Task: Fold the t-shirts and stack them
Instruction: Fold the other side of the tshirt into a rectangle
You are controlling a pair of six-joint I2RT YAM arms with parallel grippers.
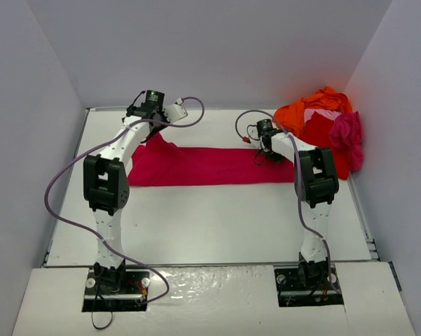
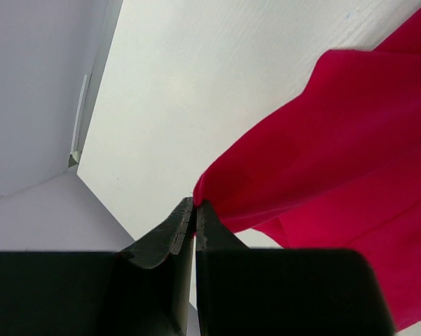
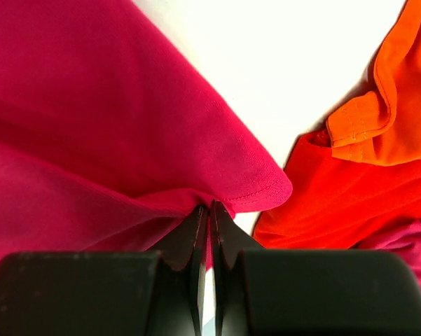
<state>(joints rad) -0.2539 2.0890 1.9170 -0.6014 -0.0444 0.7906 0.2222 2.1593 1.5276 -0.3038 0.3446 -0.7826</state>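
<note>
A crimson t-shirt lies stretched as a long band across the middle of the table. My left gripper is shut on its left end; the left wrist view shows the cloth's corner pinched at the fingertips. My right gripper is shut on the right end, where the hemmed edge bunches at the jaws. More t-shirts are heaped at the back right: an orange one, a red one, a magenta one and a bit of pale pink.
White walls close in the table on the left, back and right. The heap sits against the right wall, just behind my right gripper. In the right wrist view the orange shirt and red shirt lie close to the right.
</note>
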